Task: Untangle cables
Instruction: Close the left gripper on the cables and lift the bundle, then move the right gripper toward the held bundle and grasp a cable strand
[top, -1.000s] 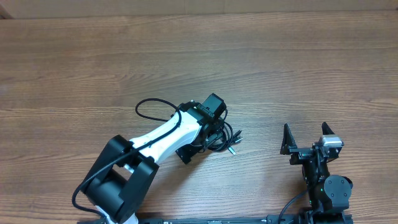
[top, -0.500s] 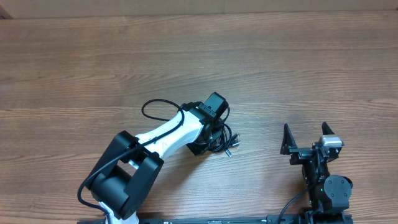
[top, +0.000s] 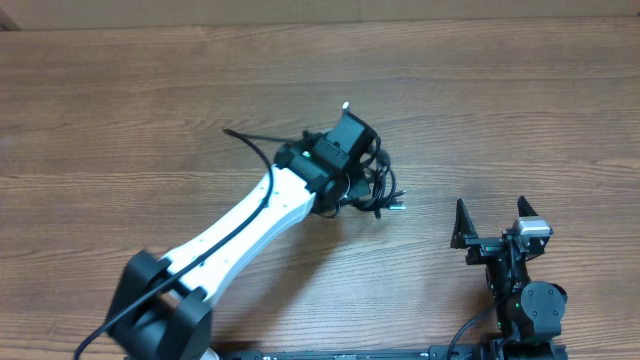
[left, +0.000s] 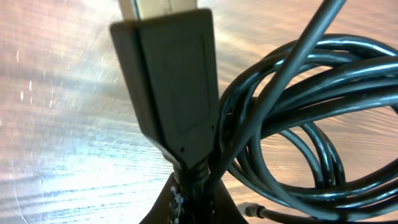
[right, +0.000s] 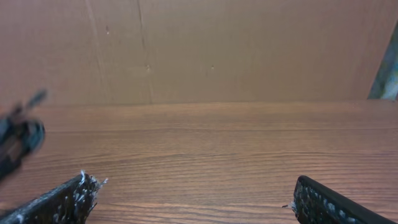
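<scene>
Relocated farther up and rightward since earlier: left gripper (top: 357, 172), clamped on the cables (top: 381, 190), which are bunched near the middle of the table (top: 150, 100). Well apart, right gripper (top: 491, 215) is held spread.

Soft, even light overhead, only faint shadows. Left wrist: glare streaking the desk (left: 56, 124), cables (left: 298, 118) looming slightly soft. Right wrist: fingers (right: 59, 200) sharp.

cables (left: 323, 65): black plastic sheath, smooth, glossy
plug (left: 174, 81): matt black plastic
bench (top: 120, 90): brown wood grain, faint sheen
</scene>
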